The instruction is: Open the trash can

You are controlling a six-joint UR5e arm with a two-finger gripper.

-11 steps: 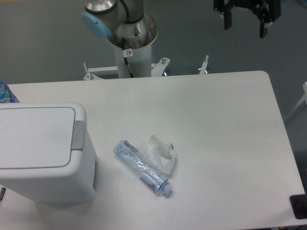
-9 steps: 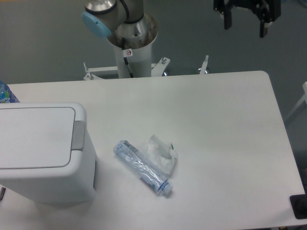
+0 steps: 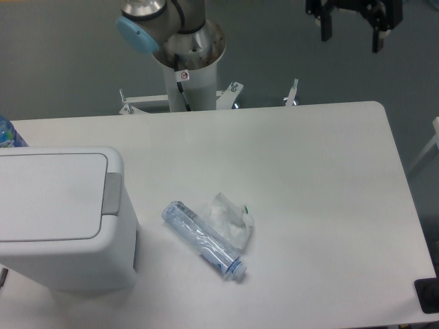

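The trash can (image 3: 58,219) is a large boxy white bin at the left edge of the table. Its flat white lid (image 3: 48,195) lies shut and level. The grey push tab (image 3: 112,194) sits on the lid's right side. My gripper (image 3: 351,35) hangs at the top right of the view, far from the bin and beyond the table's back edge. Its two black fingers (image 3: 326,29) stand apart and hold nothing.
A crushed clear plastic bottle (image 3: 204,239) lies near the table's middle, next to a crumpled clear wrapper (image 3: 230,218). The arm's base column (image 3: 186,62) stands behind the table's back edge. A blue-labelled bottle top (image 3: 8,133) shows at the far left.
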